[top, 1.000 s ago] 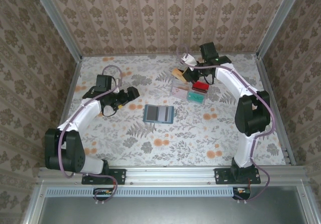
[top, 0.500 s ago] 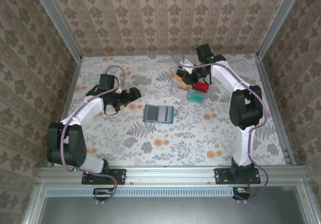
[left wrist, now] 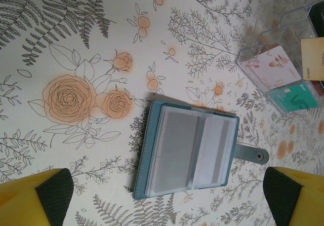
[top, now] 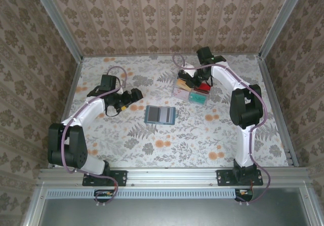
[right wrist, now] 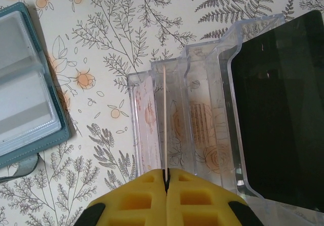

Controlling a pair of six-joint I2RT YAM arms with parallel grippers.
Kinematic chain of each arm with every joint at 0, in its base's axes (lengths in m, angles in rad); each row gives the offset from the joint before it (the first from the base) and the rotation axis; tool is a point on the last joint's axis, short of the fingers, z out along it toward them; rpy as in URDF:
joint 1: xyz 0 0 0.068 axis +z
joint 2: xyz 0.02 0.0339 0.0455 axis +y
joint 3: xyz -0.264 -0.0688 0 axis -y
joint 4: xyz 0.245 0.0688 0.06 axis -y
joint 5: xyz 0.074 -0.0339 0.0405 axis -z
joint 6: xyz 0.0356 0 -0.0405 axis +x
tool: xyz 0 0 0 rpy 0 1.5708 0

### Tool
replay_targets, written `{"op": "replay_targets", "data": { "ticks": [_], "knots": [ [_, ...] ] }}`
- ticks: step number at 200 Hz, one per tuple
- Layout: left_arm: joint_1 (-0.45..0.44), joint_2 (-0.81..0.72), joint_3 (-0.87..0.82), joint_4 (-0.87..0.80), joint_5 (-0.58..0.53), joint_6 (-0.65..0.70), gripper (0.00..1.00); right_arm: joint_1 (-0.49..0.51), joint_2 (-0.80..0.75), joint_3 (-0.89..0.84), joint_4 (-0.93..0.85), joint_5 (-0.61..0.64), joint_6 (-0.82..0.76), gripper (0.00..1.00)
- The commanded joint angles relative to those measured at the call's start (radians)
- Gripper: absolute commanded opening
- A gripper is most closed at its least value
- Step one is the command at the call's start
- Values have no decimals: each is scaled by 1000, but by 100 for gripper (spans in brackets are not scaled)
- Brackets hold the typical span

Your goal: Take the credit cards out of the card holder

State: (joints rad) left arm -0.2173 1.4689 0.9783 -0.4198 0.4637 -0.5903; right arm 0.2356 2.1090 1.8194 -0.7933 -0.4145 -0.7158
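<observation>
Across the floral tabletop (top: 202, 135), a card holder (left wrist: 187, 150) lies open at centre.
Left gripper (top: 134, 95) hangs wide open and empty, near the teal holder's left side; the holder lies flat, clear pockets up. Just right stands a clear compartment tray (right wrist: 223, 99), where the right gripper (right wrist: 166, 178), jaws pressed together, pinches an orange-tan credit card (right wrist: 164, 119) edge-on over one slot, beside a black card (right wrist: 276, 104).
</observation>
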Motion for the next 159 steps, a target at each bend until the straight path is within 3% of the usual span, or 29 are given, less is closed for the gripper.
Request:
{"op": "replay_targets", "data": {
  "ticks": [1,88,113,159],
  "knots": [
    [-4,12,21,-10,10,0,100,1,28,36,-20,14,-16,0],
    [-3,24,23,-4,26,0,100,3,77,73,-26,7,-23,0],
    [-3,27,22,-2,36,4,100,7,82,64,-45,15,-50,9],
    [-3,38,22,6,54,4,100,11,95,63,-8,40,-25,13]
  ]
}}
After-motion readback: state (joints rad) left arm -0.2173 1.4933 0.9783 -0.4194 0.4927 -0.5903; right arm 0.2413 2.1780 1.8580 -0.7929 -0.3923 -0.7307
